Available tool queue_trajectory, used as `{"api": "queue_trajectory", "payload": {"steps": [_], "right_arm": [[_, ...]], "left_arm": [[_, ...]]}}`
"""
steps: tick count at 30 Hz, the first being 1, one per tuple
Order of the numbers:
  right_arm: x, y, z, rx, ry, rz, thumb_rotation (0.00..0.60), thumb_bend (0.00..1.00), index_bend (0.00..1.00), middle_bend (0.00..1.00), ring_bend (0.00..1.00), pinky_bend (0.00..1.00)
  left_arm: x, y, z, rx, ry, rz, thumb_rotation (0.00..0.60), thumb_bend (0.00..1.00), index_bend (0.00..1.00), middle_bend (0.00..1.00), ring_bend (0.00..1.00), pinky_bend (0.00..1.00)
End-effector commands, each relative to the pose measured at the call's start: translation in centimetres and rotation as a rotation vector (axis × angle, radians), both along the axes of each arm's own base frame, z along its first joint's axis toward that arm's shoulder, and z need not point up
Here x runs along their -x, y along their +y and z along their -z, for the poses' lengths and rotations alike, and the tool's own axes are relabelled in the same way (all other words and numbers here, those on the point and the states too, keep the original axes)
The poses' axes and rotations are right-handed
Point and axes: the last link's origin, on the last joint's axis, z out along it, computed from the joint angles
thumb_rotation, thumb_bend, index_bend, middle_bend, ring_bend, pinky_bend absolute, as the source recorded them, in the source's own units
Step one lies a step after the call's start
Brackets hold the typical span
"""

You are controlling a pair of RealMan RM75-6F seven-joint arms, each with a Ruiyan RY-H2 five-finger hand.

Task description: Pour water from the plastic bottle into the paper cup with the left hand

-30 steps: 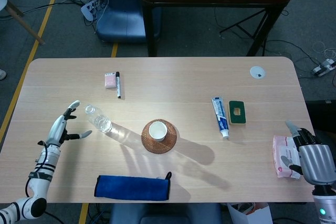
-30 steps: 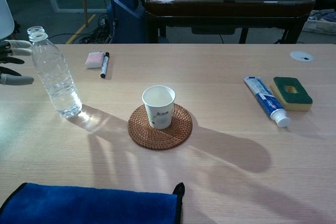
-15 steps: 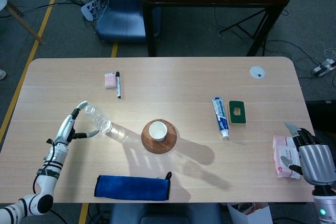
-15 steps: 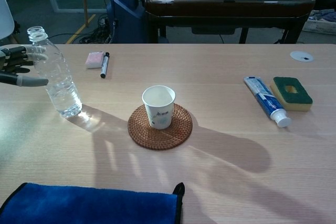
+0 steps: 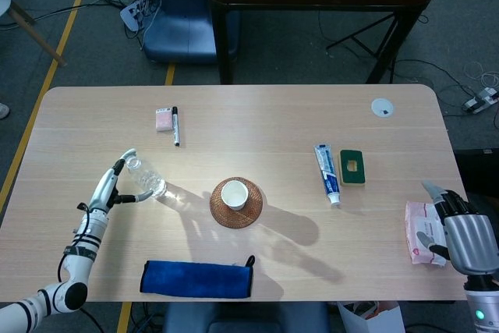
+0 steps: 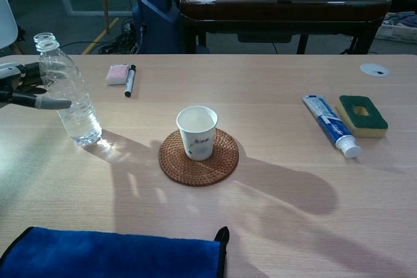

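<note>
A clear, uncapped plastic bottle stands upright at the table's left side, with some water in it. The white paper cup stands upright on a round woven coaster near the middle, to the right of the bottle. My left hand is at the bottle's left side, thumb across its front and fingers spread behind it, with no closed grip. My right hand hangs at the table's right edge, holding nothing; the chest view does not show it.
A folded blue cloth lies along the front edge. A toothpaste tube and green sponge lie right of the cup. A marker and pink eraser lie behind. A tissue pack sits by my right hand.
My left hand has moved right, from just beside the bottle to reaching around it. The bottle, the cup and my right hand have stayed put.
</note>
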Motion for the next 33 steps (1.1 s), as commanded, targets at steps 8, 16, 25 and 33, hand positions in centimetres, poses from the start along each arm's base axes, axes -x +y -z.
{"api": "queue_trajectory", "payload": {"steps": [8, 16, 25, 33], "right_arm": [[0.1, -0.1, -0.2, 0.007, -0.005, 0.003, 0.6, 0.13, 0.15, 0.22, 0.21, 0.44], [0.1, -0.1, -0.3, 0.008, -0.008, 0.006, 0.6, 0.13, 0.16, 0.22, 0.21, 0.44], [0.1, -0.1, -0.4, 0.007, -0.009, 0.007, 0.6, 0.13, 0.17, 0.22, 0.21, 0.44], [0.1, -0.1, -0.5, 0.005, -0.012, 0.009, 0.6, 0.13, 0.17, 0.22, 0.21, 0.44]], "left_arm": [[-0.6, 0.8, 1.1, 0.037, -0.033, -0.006, 0.6, 0.02, 0.08, 0.07, 0.0, 0.0], [-1.1, 1.3, 1.8, 0.054, -0.052, 0.004, 0.6, 0.02, 0.09, 0.07, 0.0, 0.0], [-1.9, 1.6, 2.5, 0.056, -0.044, 0.018, 0.6, 0.02, 0.13, 0.07, 0.0, 0.0], [-1.8, 1.8, 3.1, 0.032, -0.006, 0.007, 0.6, 0.02, 0.21, 0.1, 0.0, 0.0]]}}
